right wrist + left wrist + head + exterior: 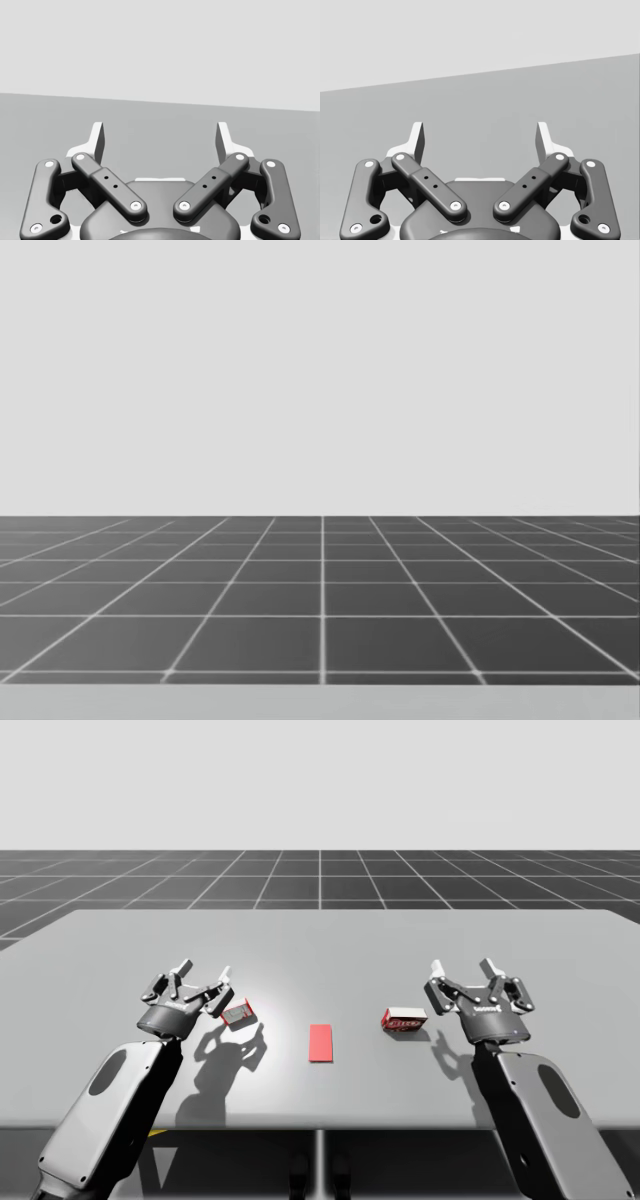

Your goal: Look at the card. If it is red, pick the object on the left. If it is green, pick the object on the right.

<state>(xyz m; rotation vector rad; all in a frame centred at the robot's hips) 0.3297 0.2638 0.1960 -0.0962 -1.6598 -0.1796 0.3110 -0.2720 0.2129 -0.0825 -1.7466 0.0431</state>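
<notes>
A red card [321, 1043] lies flat at the middle of the grey table [320, 935]. To its left sits a small red box [238, 1012], to its right another small red box [404, 1020]. My left gripper [203, 973] hovers open just left of and above the left box, with nothing between its fingers. My right gripper [464, 968] stands open a little right of the right box. In the left wrist view my left gripper [481, 136] is open over bare table. The right wrist view has my right gripper [161, 136] open the same way.
The table's front edge [320, 1128] runs close below the card. A dark gridded floor [320, 600] stretches beyond the table in the head view.
</notes>
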